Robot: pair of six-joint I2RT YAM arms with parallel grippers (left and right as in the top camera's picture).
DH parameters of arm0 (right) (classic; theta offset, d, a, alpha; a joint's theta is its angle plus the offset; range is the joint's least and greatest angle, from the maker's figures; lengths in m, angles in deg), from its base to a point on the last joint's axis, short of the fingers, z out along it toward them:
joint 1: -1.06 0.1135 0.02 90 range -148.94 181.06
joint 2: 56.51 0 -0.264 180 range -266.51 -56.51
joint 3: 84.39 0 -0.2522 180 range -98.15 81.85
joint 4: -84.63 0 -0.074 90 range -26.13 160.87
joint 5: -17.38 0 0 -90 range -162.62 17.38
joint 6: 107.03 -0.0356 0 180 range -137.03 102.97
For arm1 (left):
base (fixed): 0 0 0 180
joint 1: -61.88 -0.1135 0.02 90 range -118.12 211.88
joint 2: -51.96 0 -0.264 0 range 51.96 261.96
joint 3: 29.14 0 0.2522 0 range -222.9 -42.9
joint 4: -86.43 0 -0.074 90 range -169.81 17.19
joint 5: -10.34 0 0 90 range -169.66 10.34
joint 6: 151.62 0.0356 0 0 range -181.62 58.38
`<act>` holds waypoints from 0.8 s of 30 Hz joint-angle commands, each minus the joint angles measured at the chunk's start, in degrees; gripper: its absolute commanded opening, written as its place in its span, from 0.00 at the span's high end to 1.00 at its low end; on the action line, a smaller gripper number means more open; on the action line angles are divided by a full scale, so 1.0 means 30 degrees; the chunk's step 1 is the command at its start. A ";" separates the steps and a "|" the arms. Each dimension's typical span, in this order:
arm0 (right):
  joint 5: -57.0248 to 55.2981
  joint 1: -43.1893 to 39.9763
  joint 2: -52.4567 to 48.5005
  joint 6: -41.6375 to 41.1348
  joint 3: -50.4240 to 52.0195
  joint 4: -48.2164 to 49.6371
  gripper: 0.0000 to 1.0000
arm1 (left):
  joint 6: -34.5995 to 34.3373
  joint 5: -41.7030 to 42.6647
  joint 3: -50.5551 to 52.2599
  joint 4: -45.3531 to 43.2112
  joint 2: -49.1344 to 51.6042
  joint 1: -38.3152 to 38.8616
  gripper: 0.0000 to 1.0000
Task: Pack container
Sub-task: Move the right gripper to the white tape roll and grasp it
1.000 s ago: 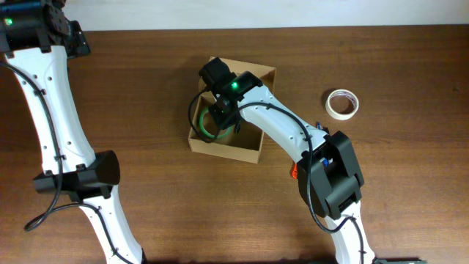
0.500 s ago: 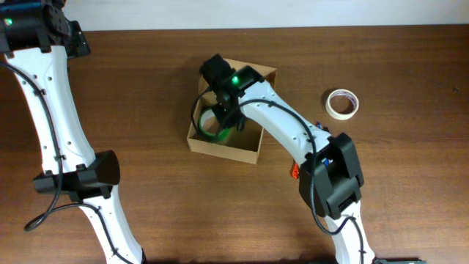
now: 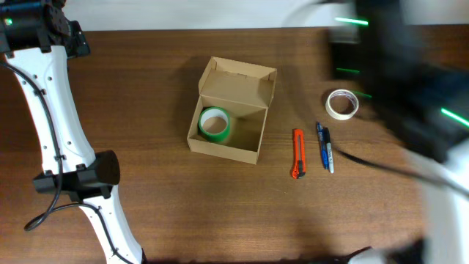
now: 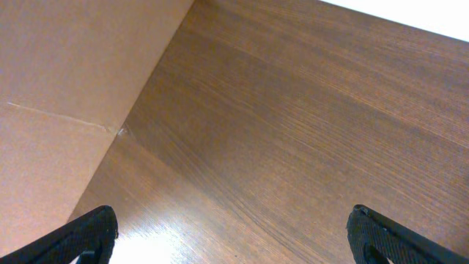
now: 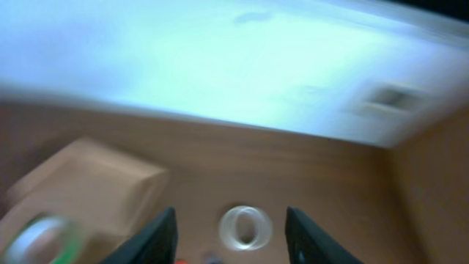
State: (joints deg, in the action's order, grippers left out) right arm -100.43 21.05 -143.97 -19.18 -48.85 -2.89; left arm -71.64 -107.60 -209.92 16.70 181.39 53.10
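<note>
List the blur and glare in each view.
Overhead: the right arm is a smeared streak, while the container and green tape roll are sharp. Left wrist: crisp, with a glare patch on the table at lower left. Right wrist: blurred throughout; the white tape roll is soft.

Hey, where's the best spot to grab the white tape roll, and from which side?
Come straight down from above on the white tape roll. It lies flat on the table, hole up, with nothing touching it, so pinch its wall: one finger in the hole, one outside. Being round, any part of the ring should do.
</note>
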 commanded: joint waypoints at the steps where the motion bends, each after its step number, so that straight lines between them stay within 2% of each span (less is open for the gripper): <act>1: -0.0918 -0.4124 0.3286 -0.0699 0.4605 0.0685 0.47 | 0.0240 -0.0270 -0.0321 0.0044 -0.0648 -0.0080 0.00; 4: 0.2798 -0.8677 0.4947 -0.2608 0.8852 0.0852 0.47 | 0.0240 -0.0270 -0.0321 0.0044 -0.0648 -0.0080 0.00; 6: 0.4692 -1.0462 0.4874 -0.3738 1.1234 0.1107 0.47 | 0.0240 -0.0270 -0.0321 0.0044 -0.0648 -0.0080 0.00; 11: 0.7191 -1.2196 0.2011 -0.7198 1.5744 0.2346 0.47 | 0.0240 -0.0270 -0.0321 0.0044 -0.0648 -0.0080 0.00; 14: 0.8699 -1.2152 -0.1260 -0.8553 1.5963 0.2739 0.47 | 0.0240 -0.0270 -0.0321 0.0044 -0.0648 -0.0080 0.00; 19: 1.1205 -1.2152 -0.5829 -0.8575 1.5300 0.3905 0.47 | 0.0240 -0.0270 -0.0321 0.0044 -0.0648 -0.0080 0.00; 24: 1.1868 -1.2152 -0.8131 -0.8524 1.4936 0.5020 0.47 | 0.0240 -0.0270 -0.0321 0.0044 -0.0648 -0.0080 0.00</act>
State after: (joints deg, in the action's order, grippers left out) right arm -68.30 -15.14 -166.50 -43.57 -1.81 10.95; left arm -71.62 -107.60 -209.94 16.70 181.36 53.10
